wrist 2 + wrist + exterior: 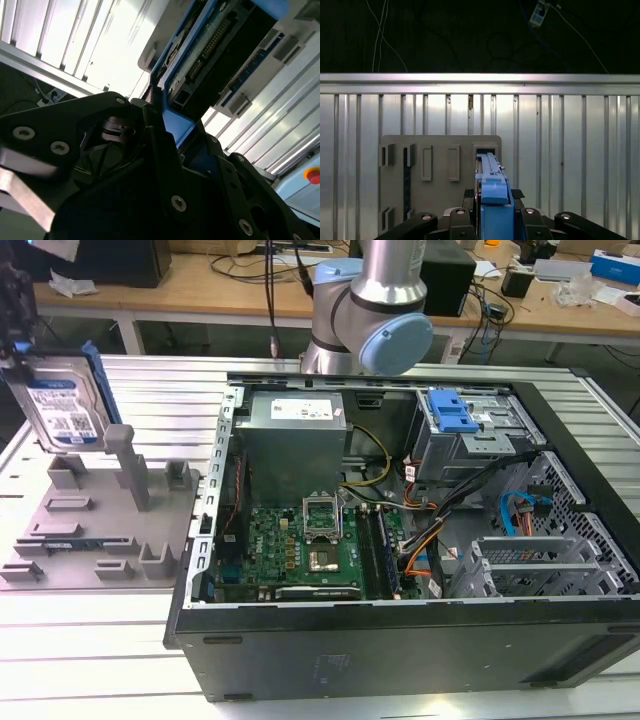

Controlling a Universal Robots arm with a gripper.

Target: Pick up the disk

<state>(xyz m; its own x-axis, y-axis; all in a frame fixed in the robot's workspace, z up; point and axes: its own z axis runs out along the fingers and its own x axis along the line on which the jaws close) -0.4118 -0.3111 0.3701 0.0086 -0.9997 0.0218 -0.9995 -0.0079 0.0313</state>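
1. At the exterior view's far left, the gripper [18,315] is clamped on the disk [60,405], which hangs upright above the grey tray [60,550].
2. Judging by this, the lift is underway; clearing the tray's posts calls for a straight rise.

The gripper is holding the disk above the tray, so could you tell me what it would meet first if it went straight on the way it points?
Most likely the grey tray: the gripper holds the disk edge-on, pointing at the tray's open slot. The depth between them is unclear.
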